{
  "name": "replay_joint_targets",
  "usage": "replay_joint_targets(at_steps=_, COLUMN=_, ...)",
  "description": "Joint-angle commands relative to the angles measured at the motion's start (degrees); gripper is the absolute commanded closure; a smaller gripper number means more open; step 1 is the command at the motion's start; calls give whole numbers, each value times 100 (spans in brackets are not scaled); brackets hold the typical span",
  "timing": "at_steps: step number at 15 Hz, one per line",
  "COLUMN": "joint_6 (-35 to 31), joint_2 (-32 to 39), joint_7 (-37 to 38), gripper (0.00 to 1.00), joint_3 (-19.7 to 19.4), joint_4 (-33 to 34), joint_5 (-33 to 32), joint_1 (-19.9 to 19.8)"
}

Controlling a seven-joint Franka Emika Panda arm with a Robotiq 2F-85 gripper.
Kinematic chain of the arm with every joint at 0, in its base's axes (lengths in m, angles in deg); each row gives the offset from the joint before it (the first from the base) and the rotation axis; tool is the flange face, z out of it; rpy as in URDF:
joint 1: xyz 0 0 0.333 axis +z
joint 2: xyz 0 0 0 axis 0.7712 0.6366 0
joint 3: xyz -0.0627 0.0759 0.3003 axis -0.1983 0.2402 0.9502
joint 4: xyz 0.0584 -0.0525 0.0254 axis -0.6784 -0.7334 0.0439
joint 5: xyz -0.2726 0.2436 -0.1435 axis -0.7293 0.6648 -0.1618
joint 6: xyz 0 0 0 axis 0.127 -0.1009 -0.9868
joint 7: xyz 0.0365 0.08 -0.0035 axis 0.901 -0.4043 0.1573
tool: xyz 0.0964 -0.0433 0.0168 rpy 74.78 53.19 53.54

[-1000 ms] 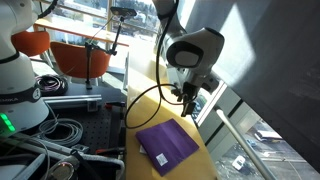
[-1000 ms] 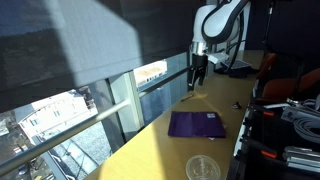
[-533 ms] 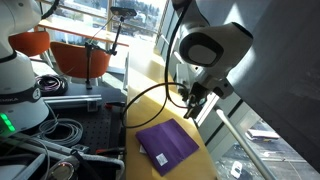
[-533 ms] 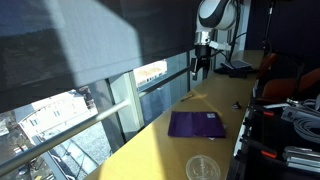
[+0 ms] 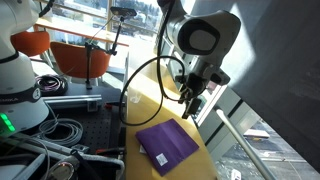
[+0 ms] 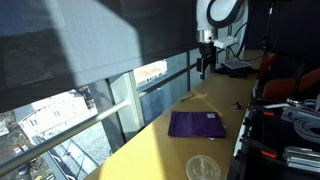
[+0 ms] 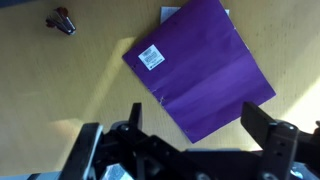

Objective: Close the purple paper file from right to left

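The purple paper file lies flat and shut on the yellow table, purple cover up with a small white label near one corner. It also shows in an exterior view and in the wrist view. My gripper hangs well above the table, beyond the file's far edge, seen high in an exterior view too. In the wrist view the gripper has its jaws spread wide and holds nothing.
A small dark clip lies on the table past the file. A clear round lid sits at the near end of the table. Cables, a robot base and orange chairs stand beside the table. A window runs along the table's far side.
My gripper has risen higher above the table and turned a little. The file has not moved.
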Motion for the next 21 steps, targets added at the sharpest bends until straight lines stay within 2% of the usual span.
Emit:
replay_joint_targets(at_steps=1, joint_6=-73, joint_2=-1057, joint_7=722, gripper=0, joint_3=-66, joint_4=-893, joint_5=-675, joint_1=253)
replay_joint_targets(at_steps=4, joint_6=-326, joint_2=-2059, joint_7=1424, gripper=0, joint_3=77, joint_4=-1781, joint_5=-1467, joint_1=291)
replay_joint_targets(at_steps=7, joint_6=-391, joint_2=-3077, joint_7=1530, gripper=0, joint_3=267, joint_4=-2409, joint_5=-1680, joint_1=103)
replay_joint_targets(at_steps=10, joint_6=-472, joint_2=-3789, joint_7=1144, gripper=0, joint_3=222, joint_4=-2620, joint_5=-1446, joint_1=-107)
replay_joint_targets(at_steps=13, joint_6=-402, joint_2=-4245, joint_7=499, gripper=0, joint_3=-5, joint_4=-2610, joint_5=-1004, joint_1=-227)
replay_joint_targets(at_steps=18, joint_6=240, joint_2=-4472, joint_7=-483, gripper=0, joint_3=-479, joint_4=-2242, joint_5=43, joint_1=-244)
replay_joint_targets(at_steps=20, joint_6=359, joint_2=-4471, joint_7=-626, gripper=0, joint_3=-502, joint_4=-2117, joint_5=60, joint_1=-364)
replay_joint_targets(at_steps=21, joint_6=143, joint_2=-4422, joint_7=-467, gripper=0, joint_3=-359, joint_4=-2268, joint_5=-27, joint_1=-415)
